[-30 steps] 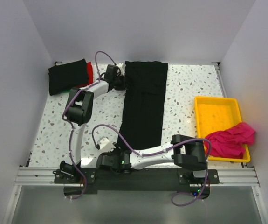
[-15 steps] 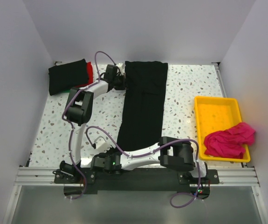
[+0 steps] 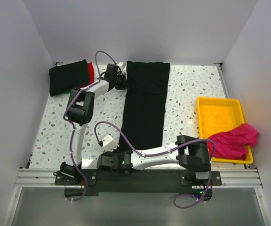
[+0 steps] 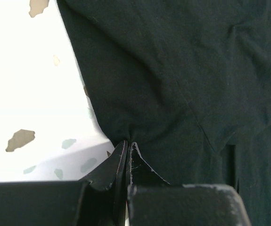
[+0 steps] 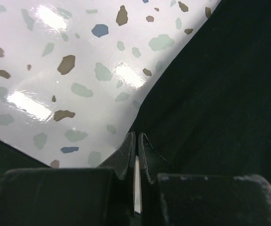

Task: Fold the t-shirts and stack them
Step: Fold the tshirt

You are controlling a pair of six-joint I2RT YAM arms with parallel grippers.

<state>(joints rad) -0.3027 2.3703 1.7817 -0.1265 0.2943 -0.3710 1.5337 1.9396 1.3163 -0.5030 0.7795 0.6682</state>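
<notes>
Black t-shirt (image 3: 144,106), long narrow flat strip, lightly wrinkled

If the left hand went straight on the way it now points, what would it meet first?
The black t-shirt. The left hand is shut on that shirt's edge, with cloth puckering at its tips, and it points across the shirt. Only more of the same cloth lies ahead.
</notes>
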